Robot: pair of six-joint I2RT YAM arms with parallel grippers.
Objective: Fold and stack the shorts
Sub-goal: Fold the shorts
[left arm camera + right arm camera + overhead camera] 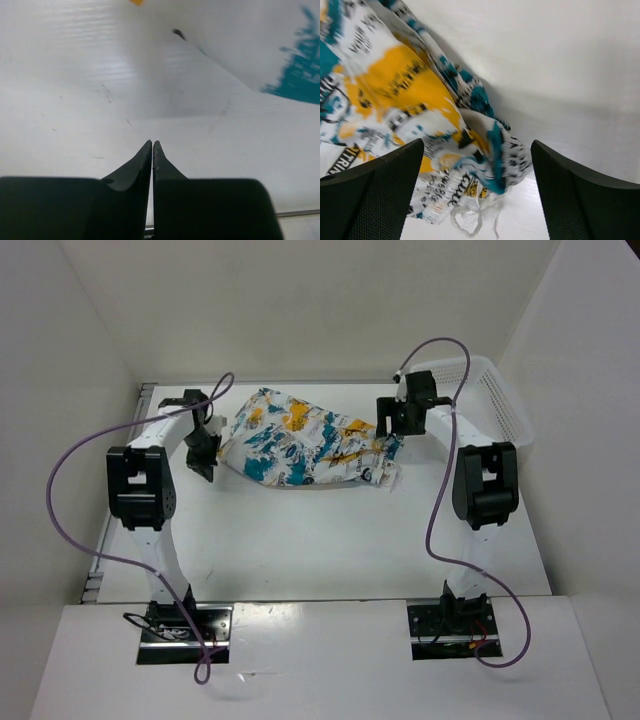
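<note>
Bright even light, soft shadows (blurred close-ups)

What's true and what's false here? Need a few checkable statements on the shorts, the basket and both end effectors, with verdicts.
1. The left end effector is shut, with nothing between its fingertips. True.
2. The right end effector is clamped shut. False: its fingers stand wide apart over the shorts.
3. The shorts sit in the basket. False: they lie rumpled on the table, left of the basket.
4. A white drawstring shows at the shorts' edge, between the right end effector's fingers in the wrist view. True.
</note>
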